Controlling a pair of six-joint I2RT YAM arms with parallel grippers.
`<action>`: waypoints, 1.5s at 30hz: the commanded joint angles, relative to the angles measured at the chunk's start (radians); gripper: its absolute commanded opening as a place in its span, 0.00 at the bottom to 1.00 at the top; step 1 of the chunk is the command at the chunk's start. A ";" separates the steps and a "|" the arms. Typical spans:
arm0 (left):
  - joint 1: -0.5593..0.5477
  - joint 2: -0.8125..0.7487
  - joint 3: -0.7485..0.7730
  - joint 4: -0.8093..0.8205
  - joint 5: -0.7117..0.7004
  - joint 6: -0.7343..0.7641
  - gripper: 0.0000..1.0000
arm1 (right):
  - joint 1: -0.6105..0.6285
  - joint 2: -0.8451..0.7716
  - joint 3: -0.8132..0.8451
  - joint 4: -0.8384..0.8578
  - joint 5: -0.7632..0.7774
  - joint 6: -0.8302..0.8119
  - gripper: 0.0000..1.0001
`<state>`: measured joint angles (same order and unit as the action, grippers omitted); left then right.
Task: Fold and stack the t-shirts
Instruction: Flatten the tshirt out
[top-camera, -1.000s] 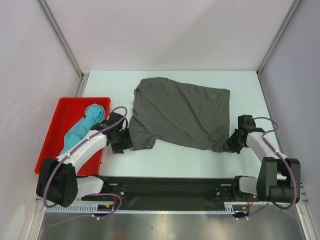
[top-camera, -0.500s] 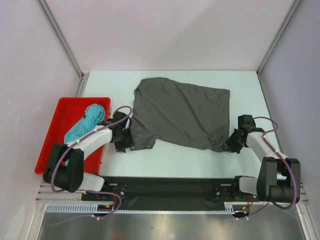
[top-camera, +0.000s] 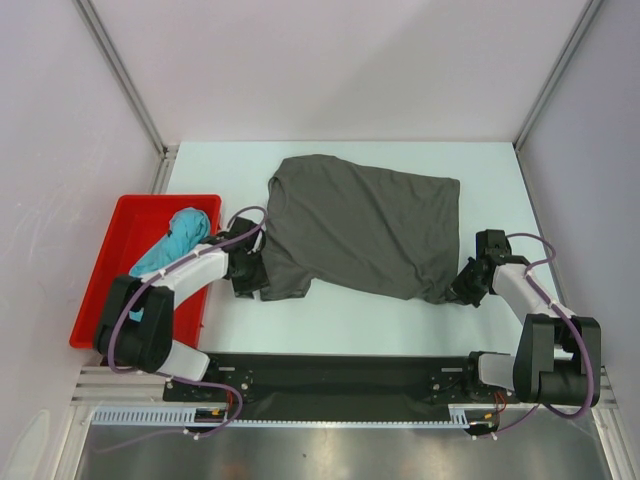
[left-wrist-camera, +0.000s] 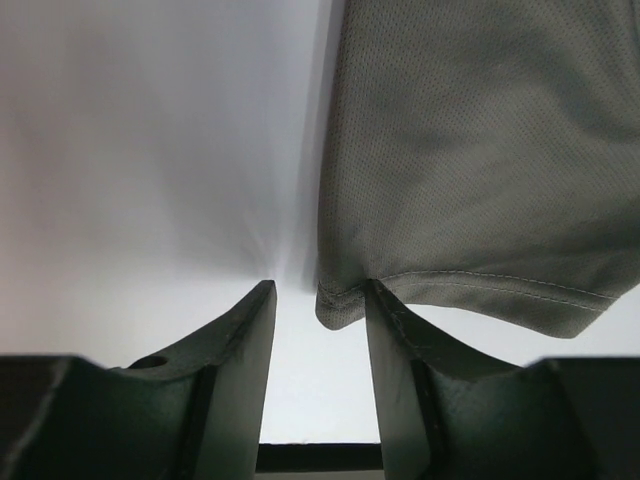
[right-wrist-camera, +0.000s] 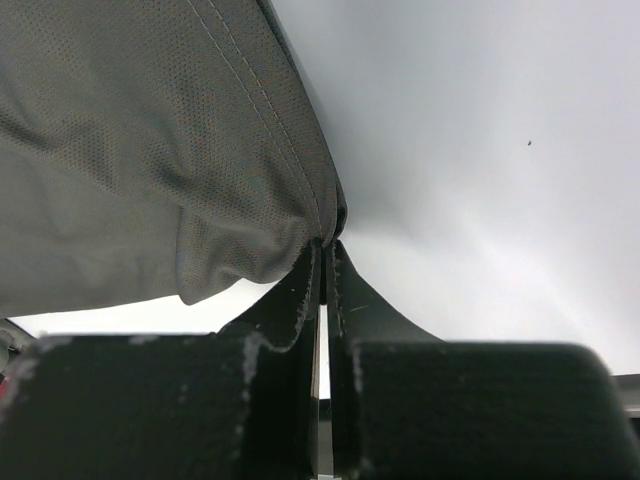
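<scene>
Both arms (top-camera: 188, 271) (top-camera: 524, 286) low beside grey t-shirt (top-camera: 360, 225)

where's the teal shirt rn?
Top external view: the teal t-shirt lies bunched in the red tray at the left side, partly under the left arm, apart from the dark grey t-shirt spread mid-table.

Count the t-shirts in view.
2. A grey t-shirt lies spread on the table; a teal t-shirt is bunched in the red tray. Others could be hidden under either.
</scene>
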<state>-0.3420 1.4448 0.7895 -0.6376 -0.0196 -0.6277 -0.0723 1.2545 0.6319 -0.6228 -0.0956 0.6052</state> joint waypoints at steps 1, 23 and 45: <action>-0.005 0.026 0.022 0.033 0.012 0.011 0.46 | 0.002 -0.009 0.005 0.008 -0.009 -0.013 0.00; 0.004 -0.123 0.364 -0.140 -0.075 -0.018 0.00 | 0.068 0.046 0.291 -0.101 0.077 0.036 0.00; 0.061 0.095 1.614 -0.002 -0.049 0.329 0.00 | 0.066 0.188 1.447 -0.213 0.335 -0.122 0.00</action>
<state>-0.2913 1.5974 2.3531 -0.7120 -0.0990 -0.3763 -0.0036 1.4994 1.9995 -0.8471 0.1703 0.5400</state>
